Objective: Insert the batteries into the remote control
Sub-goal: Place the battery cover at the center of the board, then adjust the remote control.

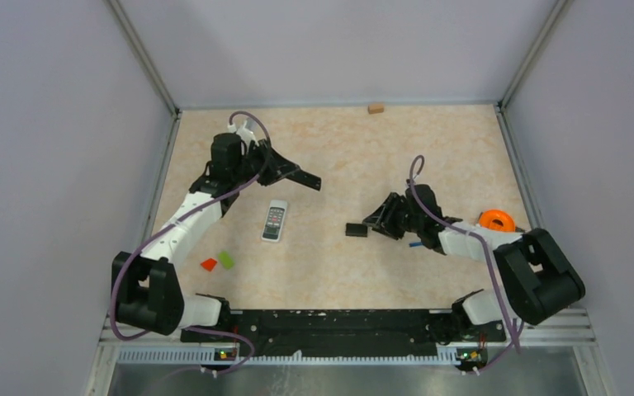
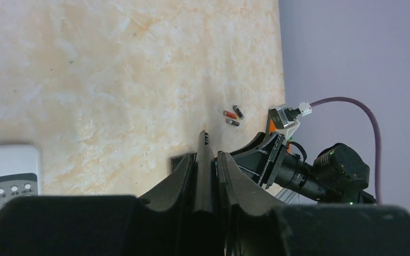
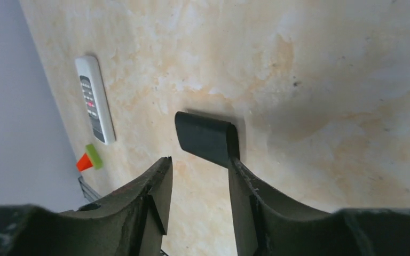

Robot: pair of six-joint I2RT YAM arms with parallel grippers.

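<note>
The beige marbled tabletop (image 1: 338,148) carries everything. The left arm reaches out over its far left part. The white slim remote control (image 1: 275,220) lies buttons-up near the left gripper (image 2: 212,149), on the side toward the arm bases and not touching it. That gripper's fingers stand almost together with only a thin slit between them, and a dark flat object is held edge-on in the slit.

The right arm lies low across the right half, beside an orange round spool (image 1: 496,220). The right gripper (image 3: 199,165) is partly open. A small black curved plastic cover (image 3: 205,136) lies flat on the table just ahead of the gap. Its near corner meets the tip of the finger on the right of the wrist view, while the other finger stands clear of it.

A flat red block (image 1: 208,265) and a lime-green block (image 1: 227,259) sit together near the left arm's base. A small tan cube (image 1: 375,107) rests at the far edge.

Three tiny red-and-dark batteries (image 2: 233,116) lie clustered beside the right arm, well ahead of the left fingertips and apart from the remote. A blue battery (image 1: 415,244) shows just beside the right wrist.
</note>
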